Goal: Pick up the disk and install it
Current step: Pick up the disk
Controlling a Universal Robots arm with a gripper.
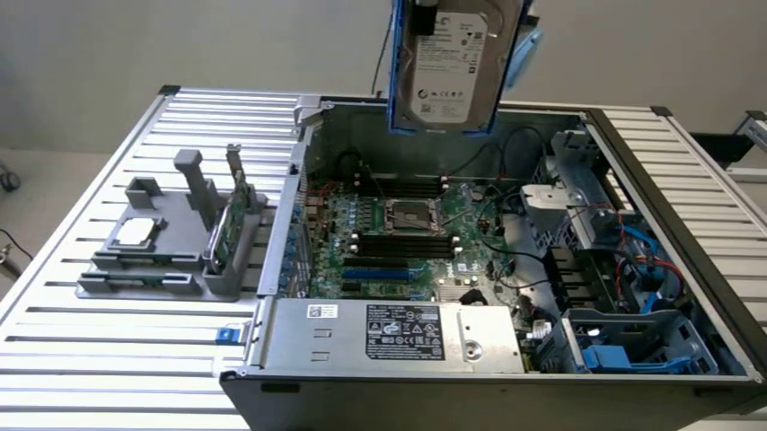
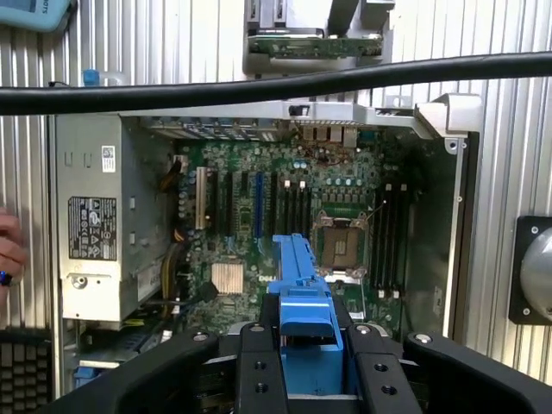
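The slatted metal worktop is carrying an open computer case, which is lying on its side with the interior facing up. Inside it, the green motherboard is covering the floor of the case, and the silver power supply is sitting along the near wall in the exterior view. A grey fixture is standing on the worktop at the exterior view's left, just beside the case. It is holding a small square chip and an upright green card.

The disk is hanging in the air above the far side of the case, clear of it. Its long axis is running vertically, and its white label is facing the exterior camera. In the wrist view, the gripper is pointing down at the motherboard, and its black fingers are pinching the blue carrier from both sides. A black cable is crossing the wrist view. A person's hand is showing at the edge, beside the power supply.
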